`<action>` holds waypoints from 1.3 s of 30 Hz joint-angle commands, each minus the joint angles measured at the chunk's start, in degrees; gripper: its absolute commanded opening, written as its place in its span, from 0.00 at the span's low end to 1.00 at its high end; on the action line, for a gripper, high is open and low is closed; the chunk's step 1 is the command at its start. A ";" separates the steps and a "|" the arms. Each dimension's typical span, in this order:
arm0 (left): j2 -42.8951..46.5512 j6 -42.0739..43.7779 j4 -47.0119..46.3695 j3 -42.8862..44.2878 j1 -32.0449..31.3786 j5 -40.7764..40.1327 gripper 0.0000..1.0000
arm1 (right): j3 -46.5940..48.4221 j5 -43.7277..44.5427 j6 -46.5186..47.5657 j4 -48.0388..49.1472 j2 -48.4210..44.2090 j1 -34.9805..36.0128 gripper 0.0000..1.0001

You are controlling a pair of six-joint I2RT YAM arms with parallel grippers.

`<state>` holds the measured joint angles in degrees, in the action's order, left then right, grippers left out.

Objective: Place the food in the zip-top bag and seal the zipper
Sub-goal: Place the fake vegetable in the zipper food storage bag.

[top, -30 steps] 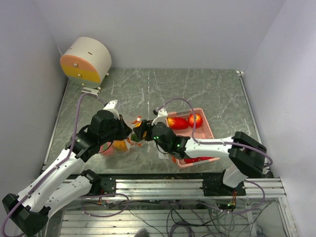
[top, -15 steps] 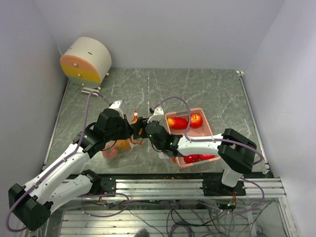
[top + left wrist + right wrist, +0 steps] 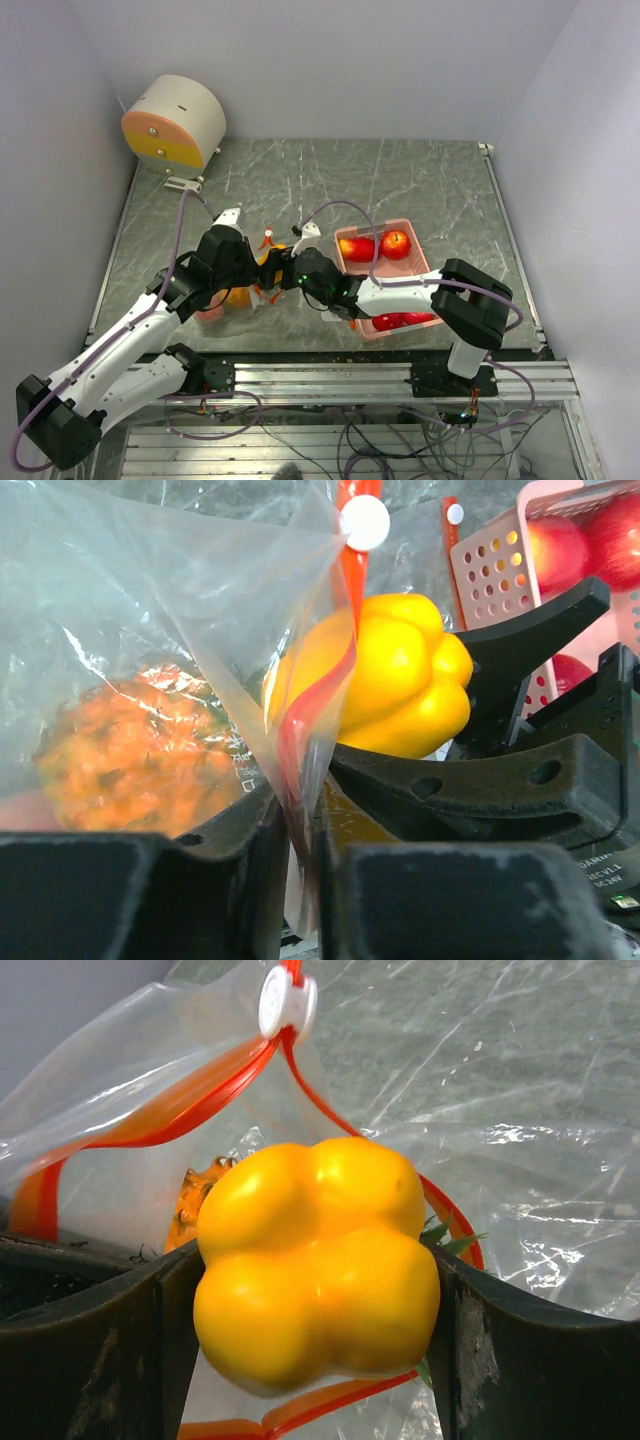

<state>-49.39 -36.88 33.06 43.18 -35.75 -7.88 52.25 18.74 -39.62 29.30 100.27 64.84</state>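
My left gripper [image 3: 305, 870] is shut on the red-zippered rim of the clear zip-top bag [image 3: 180, 610] and holds its mouth up; it also shows in the top view [image 3: 262, 268]. The bumpy orange fruit [image 3: 140, 755] lies inside the bag. My right gripper [image 3: 315, 1290] is shut on the yellow pepper [image 3: 315, 1260] and holds it at the bag's open mouth, framed by the red zipper [image 3: 160, 1120] with its white slider [image 3: 287, 1000]. The pepper also shows in the left wrist view [image 3: 395, 685]. Red apples [image 3: 395, 243] sit in the pink basket [image 3: 420, 265].
A round cream and orange device [image 3: 175, 122] stands at the back left of the marble table [image 3: 400, 180]. The basket sits right of the two grippers, with more red fruit [image 3: 400, 321] at its near end. A metal rail [image 3: 350, 375] runs along the near edge.
My right gripper has carried the yellow pepper leftward, up to the bag's mouth. My left gripper has shifted slightly with the bag's rim.
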 commanded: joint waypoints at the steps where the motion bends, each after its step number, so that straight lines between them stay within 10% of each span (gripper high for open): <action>1: -1.33 -0.37 -3.74 -0.25 -0.46 -0.36 0.32 | 1.09 -5.09 0.25 5.01 0.85 1.18 0.77; 11: -1.35 2.01 -0.91 5.90 -0.46 -1.35 1.00 | -1.80 -6.54 -0.63 7.89 0.80 -0.30 0.63; 24: 12.41 -12.80 9.30 0.43 -0.46 -33.24 0.99 | 0.05 -7.86 3.21 5.99 0.68 -0.73 0.59; 39: 10.02 -29.18 9.66 -11.76 -0.46 -42.67 0.91 | 4.79 -13.15 3.57 8.45 6.79 -3.63 0.59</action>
<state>-39.64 -60.82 42.94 33.67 -36.16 -46.17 55.90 8.27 -36.01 34.65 105.45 62.04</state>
